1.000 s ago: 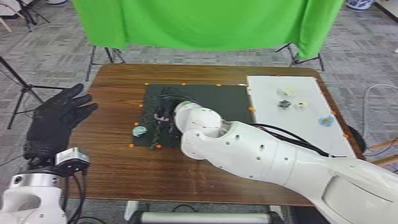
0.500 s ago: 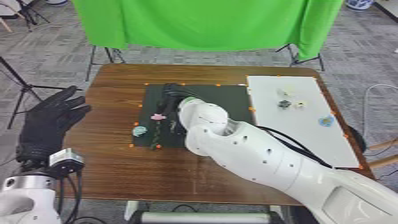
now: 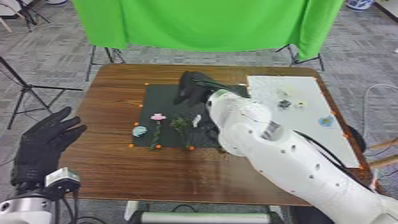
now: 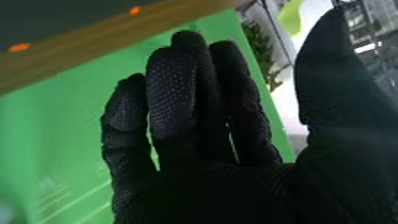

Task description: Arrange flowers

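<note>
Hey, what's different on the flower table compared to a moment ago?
The right hand moved rightward and away from the robot, to the dark mat's far edge, uncovering the pink flower and a green sprig. The left hand drew back toward the robot. I can't tell whether anything was let go. The pale blue flower stayed put.

From the robot's head, one camera looks forward and down from well back, over the desk to the green cloth beyond. The other, at the right wrist, looks closely along the right hand. Both catch hand, cloth and part of the desk.
</note>
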Controlling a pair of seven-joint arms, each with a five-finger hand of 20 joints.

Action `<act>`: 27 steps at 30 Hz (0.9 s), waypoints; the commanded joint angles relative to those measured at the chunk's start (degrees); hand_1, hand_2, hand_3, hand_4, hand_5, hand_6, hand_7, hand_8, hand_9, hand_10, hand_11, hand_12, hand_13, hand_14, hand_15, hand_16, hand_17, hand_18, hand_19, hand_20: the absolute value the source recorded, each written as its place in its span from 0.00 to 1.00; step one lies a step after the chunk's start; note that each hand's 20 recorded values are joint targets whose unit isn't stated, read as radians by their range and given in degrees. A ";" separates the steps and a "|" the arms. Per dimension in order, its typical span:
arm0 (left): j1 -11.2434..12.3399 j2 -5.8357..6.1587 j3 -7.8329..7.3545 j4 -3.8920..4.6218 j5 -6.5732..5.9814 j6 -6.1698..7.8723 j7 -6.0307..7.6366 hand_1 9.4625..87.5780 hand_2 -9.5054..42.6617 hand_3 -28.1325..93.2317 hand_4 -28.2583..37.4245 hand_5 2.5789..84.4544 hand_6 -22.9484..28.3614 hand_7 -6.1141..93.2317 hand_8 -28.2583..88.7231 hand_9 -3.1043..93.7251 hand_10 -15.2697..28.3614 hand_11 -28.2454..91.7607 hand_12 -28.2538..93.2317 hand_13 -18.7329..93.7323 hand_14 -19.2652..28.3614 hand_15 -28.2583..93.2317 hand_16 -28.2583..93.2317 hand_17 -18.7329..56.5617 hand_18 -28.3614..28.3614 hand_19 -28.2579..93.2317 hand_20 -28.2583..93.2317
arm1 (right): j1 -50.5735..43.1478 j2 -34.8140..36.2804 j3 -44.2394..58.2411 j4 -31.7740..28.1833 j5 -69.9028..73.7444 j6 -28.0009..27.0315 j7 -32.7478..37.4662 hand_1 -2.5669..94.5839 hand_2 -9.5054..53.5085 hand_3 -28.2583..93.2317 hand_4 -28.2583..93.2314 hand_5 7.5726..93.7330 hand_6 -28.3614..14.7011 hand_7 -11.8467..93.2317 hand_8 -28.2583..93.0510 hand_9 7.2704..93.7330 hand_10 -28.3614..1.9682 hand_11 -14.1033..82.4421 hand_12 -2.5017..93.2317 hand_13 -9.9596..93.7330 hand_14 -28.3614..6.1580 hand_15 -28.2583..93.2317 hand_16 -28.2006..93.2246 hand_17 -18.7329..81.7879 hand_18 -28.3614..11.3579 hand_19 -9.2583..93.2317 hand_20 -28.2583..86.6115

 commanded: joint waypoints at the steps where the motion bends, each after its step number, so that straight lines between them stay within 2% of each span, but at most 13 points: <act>1: 2.18 -1.32 0.49 -0.61 -0.05 0.18 0.37 0.21 0.25 0.92 0.16 0.49 0.67 0.22 0.16 0.44 0.81 0.47 0.31 0.44 0.98 0.67 0.15 0.17 0.93 0.76 0.18 | -14.14 13.50 10.42 -8.17 -1.34 4.57 -0.10 0.34 0.00 0.96 0.00 0.52 0.54 0.36 0.08 0.55 0.37 0.54 0.15 0.61 0.47 0.93 0.30 0.38 0.16 0.96 0.58; 6: 2.38 -2.29 1.08 -0.99 0.53 0.16 -0.93 0.21 0.25 0.92 0.15 0.49 0.67 0.22 0.16 0.44 0.81 0.47 0.31 0.44 0.98 0.67 0.15 0.17 0.93 0.76 0.18 | -23.19 18.73 19.20 -11.62 -2.22 4.81 0.63 0.34 0.00 0.95 0.00 0.52 0.54 0.35 0.09 0.55 0.36 0.50 0.16 0.65 0.51 0.94 0.30 0.41 0.15 0.99 0.61; 7: 3.12 -2.25 1.00 -0.95 0.27 0.36 -0.40 0.21 0.25 0.92 0.15 0.49 0.67 0.22 0.16 0.44 0.81 0.47 0.31 0.44 0.98 0.67 0.15 0.17 0.93 0.76 0.18 | -23.78 19.69 19.28 -11.29 -1.96 5.89 0.79 0.34 0.00 0.95 0.00 0.52 0.54 0.35 0.09 0.55 0.36 0.50 0.16 0.66 0.51 0.94 0.30 0.41 0.15 0.99 0.61; 9: 2.98 -2.21 1.31 -0.98 0.19 0.49 -1.20 0.21 0.25 0.92 0.15 0.49 0.67 0.22 0.16 0.44 0.81 0.47 0.31 0.44 0.98 0.67 0.15 0.17 0.93 0.76 0.18 | -26.42 20.64 22.28 -11.28 -0.76 5.21 1.85 0.34 0.00 0.95 0.00 0.52 0.54 0.35 0.09 0.54 0.36 0.48 0.16 0.66 0.51 0.94 0.30 0.41 0.14 0.99 0.60; 11: 3.36 -1.84 1.43 -1.33 0.26 0.42 -0.40 0.21 0.25 0.92 0.15 0.49 0.67 0.22 0.16 0.44 0.81 0.47 0.31 0.44 0.98 0.67 0.15 0.17 0.93 0.76 0.18 | -28.26 22.48 24.30 -11.09 -1.28 5.66 1.61 0.34 0.00 0.95 0.00 0.51 0.54 0.35 0.09 0.53 0.36 0.47 0.16 0.66 0.51 0.94 0.30 0.41 0.15 0.99 0.60; 12: 3.09 -1.77 1.43 -1.44 0.44 0.24 -0.57 0.20 0.25 0.92 0.15 0.49 0.67 0.22 0.16 0.44 0.81 0.47 0.31 0.44 0.98 0.67 0.15 0.17 0.93 0.76 0.18 | -29.27 23.42 25.39 -11.08 -1.47 6.09 1.87 0.34 0.00 0.95 0.00 0.51 0.54 0.34 0.09 0.53 0.36 0.46 0.16 0.66 0.51 0.94 0.30 0.41 0.15 0.99 0.60; 15: 2.45 -1.36 1.76 -1.49 0.37 0.37 -0.64 0.21 0.25 0.92 0.15 0.49 0.67 0.21 0.16 0.44 0.81 0.47 0.31 0.44 0.98 0.67 0.15 0.17 0.93 0.76 0.19 | -33.17 26.26 29.23 -11.41 -1.10 7.89 3.12 0.34 0.00 0.95 0.00 0.51 0.54 0.34 0.09 0.52 0.36 0.45 0.16 0.67 0.54 0.95 0.30 0.43 0.16 1.00 0.62; 16: 2.77 -1.48 1.90 -1.25 0.24 0.65 -0.08 0.21 0.25 0.92 0.15 0.49 0.67 0.21 0.16 0.44 0.81 0.47 0.31 0.44 0.98 0.67 0.15 0.17 0.93 0.76 0.19 | -32.74 27.30 28.69 -10.59 -1.71 7.91 3.29 0.34 0.00 0.95 0.00 0.50 0.53 0.34 0.09 0.52 0.35 0.45 0.16 0.68 0.56 0.96 0.30 0.44 0.16 1.00 0.64; 17: 2.34 -1.82 1.79 -1.22 0.44 0.52 -0.79 0.20 0.25 0.92 0.15 0.49 0.67 0.22 0.16 0.44 0.81 0.47 0.31 0.44 0.98 0.67 0.15 0.17 0.93 0.76 0.18 | -33.36 27.50 29.79 -10.26 -2.08 7.35 3.72 0.34 0.00 0.95 0.00 0.50 0.53 0.34 0.09 0.51 0.35 0.44 0.16 0.69 0.57 0.96 0.30 0.45 0.16 1.00 0.66; 19: 2.47 -1.85 1.81 -1.36 0.50 0.59 -0.82 0.20 0.25 0.92 0.15 0.49 0.67 0.22 0.16 0.44 0.81 0.47 0.31 0.44 0.98 0.67 0.15 0.18 0.93 0.76 0.18 | -35.02 28.01 32.31 -10.04 -2.65 6.60 4.03 0.34 0.00 0.95 0.00 0.49 0.53 0.34 0.09 0.50 0.35 0.43 0.16 0.70 0.58 0.97 0.30 0.46 0.16 1.00 0.67; 21: 2.32 -1.91 1.92 -1.25 0.46 0.30 -0.98 0.20 0.25 0.92 0.15 0.49 0.67 0.22 0.16 0.44 0.81 0.47 0.31 0.44 0.98 0.67 0.15 0.17 0.93 0.76 0.18 | -35.65 31.02 32.29 -9.66 -2.20 8.77 5.02 0.34 0.00 0.95 0.00 0.49 0.52 0.33 0.10 0.49 0.36 0.43 0.16 0.70 0.59 0.97 0.29 0.46 0.16 1.00 0.67; 24: 3.40 -1.65 2.31 -1.23 -0.06 1.10 0.50 0.20 0.25 0.92 0.15 0.49 0.67 0.22 0.16 0.44 0.81 0.47 0.31 0.44 0.98 0.67 0.15 0.18 0.94 0.77 0.19 | -34.94 32.28 32.54 -7.21 -4.34 6.54 6.10 0.34 0.00 0.96 0.00 0.48 0.53 0.33 0.10 0.48 0.35 0.42 0.16 0.70 0.59 0.97 0.29 0.46 0.17 1.00 0.68; 27: 3.29 -1.04 2.25 -1.15 -0.20 1.45 1.01 0.20 0.25 0.92 0.15 0.49 0.67 0.22 0.16 0.44 0.81 0.47 0.31 0.44 0.98 0.67 0.15 0.18 0.95 0.78 0.19 | -34.07 34.53 31.58 -5.44 -3.00 7.39 7.65 0.34 0.00 0.96 0.00 0.47 0.53 0.33 0.10 0.46 0.34 0.40 0.16 0.69 0.59 0.97 0.29 0.46 0.17 1.00 0.67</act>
